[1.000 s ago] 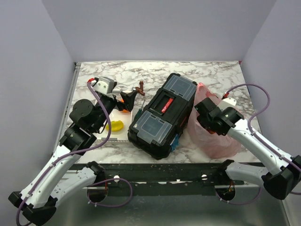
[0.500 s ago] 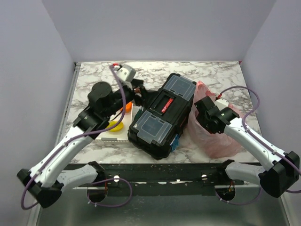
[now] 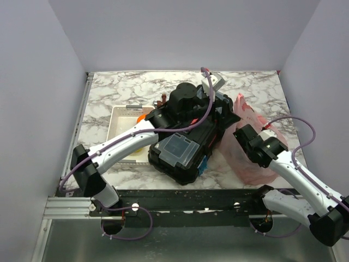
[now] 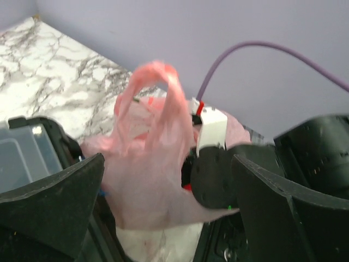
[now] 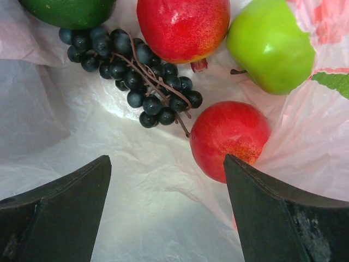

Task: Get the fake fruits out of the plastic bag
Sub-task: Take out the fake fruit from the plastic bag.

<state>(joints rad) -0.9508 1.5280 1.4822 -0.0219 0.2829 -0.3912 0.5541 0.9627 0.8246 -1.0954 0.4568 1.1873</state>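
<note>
Jaws: spread wide on both arms, empty. Right jaws inside bag (image 3: pixel 242 169), nearest apple (image 5: pixel 232 139) just ahead, off-centre toward one finger (image 5: pixel 283 218); left jaws outside bag.

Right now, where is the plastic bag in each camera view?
Top external: plastic bag right of centre, beside the toolbox.
Left wrist: centre, handle loop upward.
Right wrist: its inside fills the frame, under the fake fruits.
Shared landmark: the toolbox, at left wrist's left edge; absent from right wrist.
</note>
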